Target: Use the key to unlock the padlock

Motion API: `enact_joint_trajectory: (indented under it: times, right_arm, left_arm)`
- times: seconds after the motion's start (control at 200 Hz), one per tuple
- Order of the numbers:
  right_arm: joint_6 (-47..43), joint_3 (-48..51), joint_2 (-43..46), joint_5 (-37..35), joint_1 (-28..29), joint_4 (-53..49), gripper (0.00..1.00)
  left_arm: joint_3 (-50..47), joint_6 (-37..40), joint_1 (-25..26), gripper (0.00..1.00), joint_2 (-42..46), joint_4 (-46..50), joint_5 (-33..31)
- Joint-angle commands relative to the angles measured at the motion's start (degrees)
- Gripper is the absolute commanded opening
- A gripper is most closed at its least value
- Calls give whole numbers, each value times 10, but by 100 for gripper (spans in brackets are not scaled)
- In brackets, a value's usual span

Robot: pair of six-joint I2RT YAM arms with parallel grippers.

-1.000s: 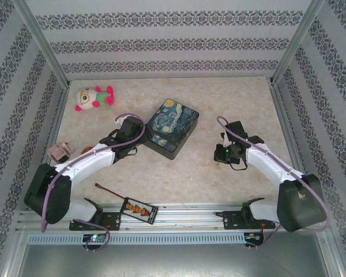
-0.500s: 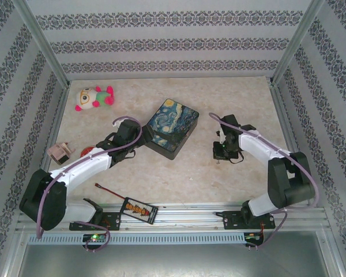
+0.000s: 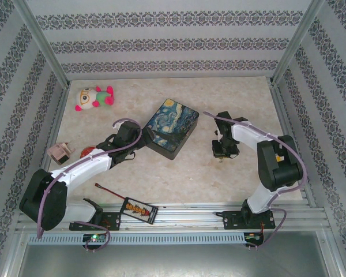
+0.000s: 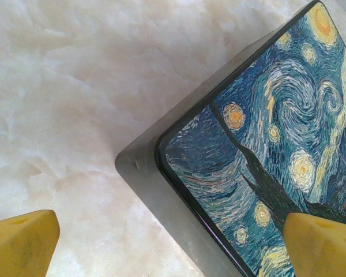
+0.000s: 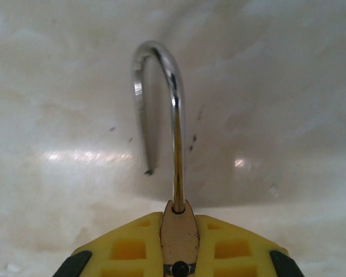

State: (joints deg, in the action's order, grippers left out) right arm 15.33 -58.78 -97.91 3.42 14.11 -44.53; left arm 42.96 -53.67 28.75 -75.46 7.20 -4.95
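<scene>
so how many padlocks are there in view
1: the padlock, clamped in the right gripper at the table's right side, shackle open. Another could be hidden.

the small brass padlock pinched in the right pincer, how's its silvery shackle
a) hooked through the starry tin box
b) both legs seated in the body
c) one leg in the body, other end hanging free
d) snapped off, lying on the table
C: in the right wrist view the right pincer is shut on the small brass-coloured padlock, and its thin silvery shackle has one leg in the body while the short end hangs free.
</scene>
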Motion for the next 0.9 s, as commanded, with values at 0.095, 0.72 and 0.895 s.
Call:
enact_joint_trajectory:
  times: [0.095,0.72,0.895]
  right_arm:
    - [-10,-28,-42,-47,-7,-27,20]
    - [9,-24,23,1,-2,-13,30]
    - [16,-22,28,12,5,-9,29]
  left_arm:
    - [-6,-16,-5,99,9,0,-4]
    - [-3,-15,-5,99,4,1,-3]
    - [-5,-16,-5,99,3,-1,-1]
